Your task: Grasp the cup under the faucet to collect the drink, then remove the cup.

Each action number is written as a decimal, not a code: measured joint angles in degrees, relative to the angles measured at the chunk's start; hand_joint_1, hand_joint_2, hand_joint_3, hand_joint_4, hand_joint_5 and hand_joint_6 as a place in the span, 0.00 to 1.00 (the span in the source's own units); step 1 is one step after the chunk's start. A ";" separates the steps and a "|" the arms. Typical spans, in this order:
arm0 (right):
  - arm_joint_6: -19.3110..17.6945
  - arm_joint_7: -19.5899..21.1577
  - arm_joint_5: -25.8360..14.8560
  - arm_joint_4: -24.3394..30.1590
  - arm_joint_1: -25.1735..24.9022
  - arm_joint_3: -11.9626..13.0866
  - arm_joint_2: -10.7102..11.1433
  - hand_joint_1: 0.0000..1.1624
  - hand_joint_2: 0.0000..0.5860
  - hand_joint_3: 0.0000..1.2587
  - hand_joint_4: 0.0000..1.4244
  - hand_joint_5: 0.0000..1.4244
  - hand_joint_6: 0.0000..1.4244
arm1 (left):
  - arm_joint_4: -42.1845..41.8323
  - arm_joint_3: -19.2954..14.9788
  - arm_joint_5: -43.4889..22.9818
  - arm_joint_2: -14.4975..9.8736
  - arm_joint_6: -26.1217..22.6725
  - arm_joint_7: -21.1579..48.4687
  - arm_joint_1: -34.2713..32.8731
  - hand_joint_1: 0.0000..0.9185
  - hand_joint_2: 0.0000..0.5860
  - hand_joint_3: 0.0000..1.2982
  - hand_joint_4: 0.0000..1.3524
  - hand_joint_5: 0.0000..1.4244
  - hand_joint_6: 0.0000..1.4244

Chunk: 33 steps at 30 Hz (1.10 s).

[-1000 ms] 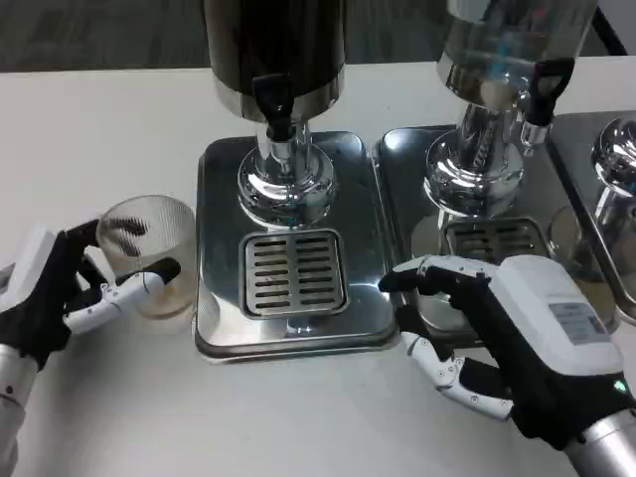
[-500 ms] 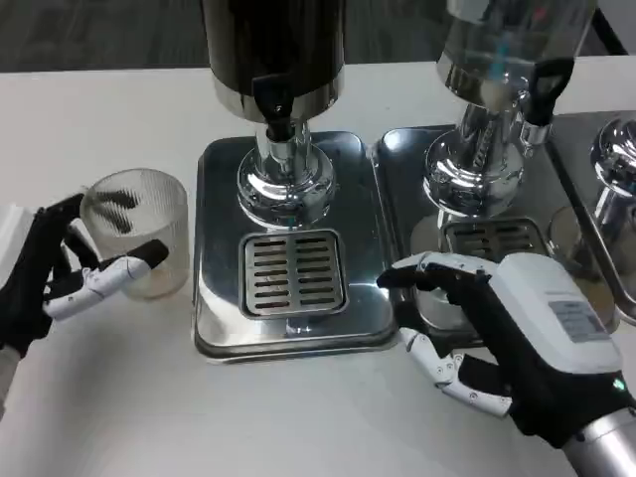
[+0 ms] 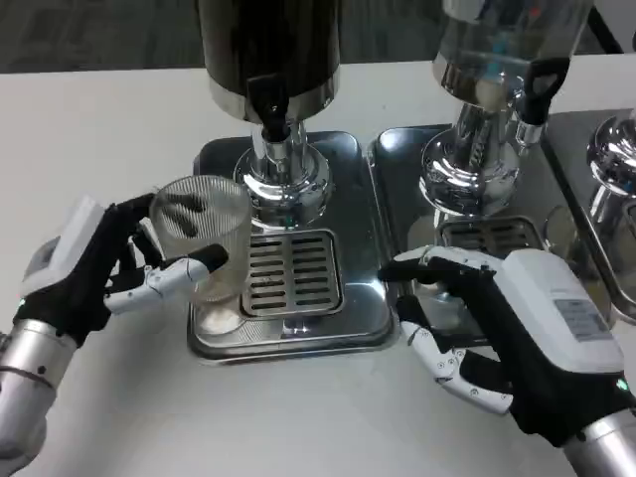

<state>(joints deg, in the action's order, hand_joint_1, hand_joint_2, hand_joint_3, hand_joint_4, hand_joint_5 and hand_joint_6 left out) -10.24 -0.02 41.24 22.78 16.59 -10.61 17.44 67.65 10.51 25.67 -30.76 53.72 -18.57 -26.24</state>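
At tray's left edge: cup (image 3: 206, 248), clear, ribbed, apparently empty, gripped by left hand (image 3: 109, 266); beside the faucet (image 3: 273, 111), not under it. Right hand (image 3: 502, 333) empty, fingers spread. Done: grasp. Remaining: positioning, filling, removal.

just one head cam, close up, looking steeply down past the forearms at the white table (image 3: 89, 119) and dispenser bases (image 3: 288, 189)

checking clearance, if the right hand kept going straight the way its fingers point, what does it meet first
Probably the left dispenser's stand or the held cup: the right hand points left with its fingers short of both. Height is unclear.
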 measured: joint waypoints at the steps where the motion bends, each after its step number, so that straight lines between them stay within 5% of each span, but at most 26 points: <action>1: 0.05 0.05 0.02 0.08 0.07 0.00 -0.06 0.36 0.83 0.36 0.28 0.28 0.35 | 0.08 0.10 0.06 0.12 -0.30 0.03 -0.17 0.23 0.28 0.37 0.39 0.66 0.84; 18: 1.60 0.59 1.14 2.47 2.99 0.17 -1.63 0.35 0.83 0.36 0.29 0.29 0.34 | 1.24 3.19 1.95 2.29 -3.62 2.61 -3.93 0.19 0.26 0.34 0.37 0.60 0.86; 33: 2.65 0.61 1.10 2.59 3.39 0.17 -2.83 0.35 0.83 0.37 0.29 0.29 0.34 | 1.27 6.14 2.26 2.66 -5.59 5.16 -6.52 0.11 0.22 0.28 0.29 0.49 0.74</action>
<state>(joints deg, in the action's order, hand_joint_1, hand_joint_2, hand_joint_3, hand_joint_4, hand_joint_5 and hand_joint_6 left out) -7.58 0.59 42.35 25.37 19.98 -10.44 14.61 68.92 16.65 27.93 -28.10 48.13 -13.41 -32.77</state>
